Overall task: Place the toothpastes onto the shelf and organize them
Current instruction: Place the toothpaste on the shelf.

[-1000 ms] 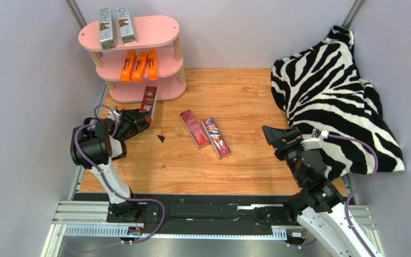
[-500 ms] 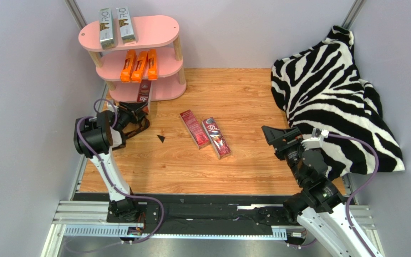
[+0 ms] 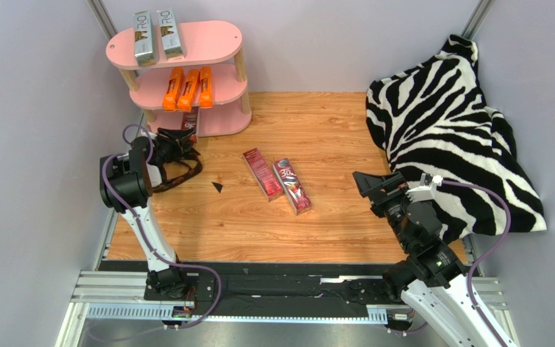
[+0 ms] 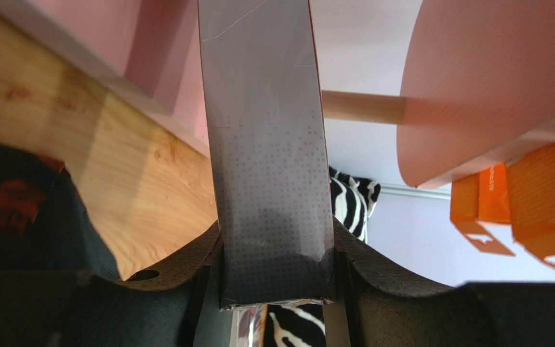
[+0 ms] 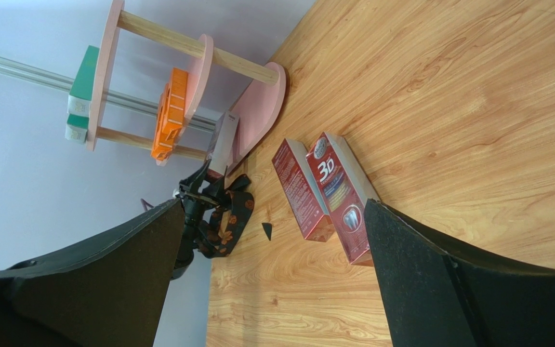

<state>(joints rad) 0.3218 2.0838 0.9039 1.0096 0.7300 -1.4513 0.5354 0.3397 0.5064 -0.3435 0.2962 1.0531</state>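
Toothpaste carton, dark red, clamped in left gripper, its nose between the bottom and middle boards of the pink shelf at 11 o'clock. Done, I'd say: two silver-grey cartons on top tier, three orange cartons on middle. Left to do: seat the held one, plus two dark red cartons lying mid-table. Right gripper jaws apart, empty, at 4 o'clock. Wood-grain tabletop, black strap by left arm, zebra-print cloth at 2 o'clock, pale walls.

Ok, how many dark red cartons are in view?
3. One carton and a second lie side by side on the table; the left end effector holds the third at the shelf's bottom tier.
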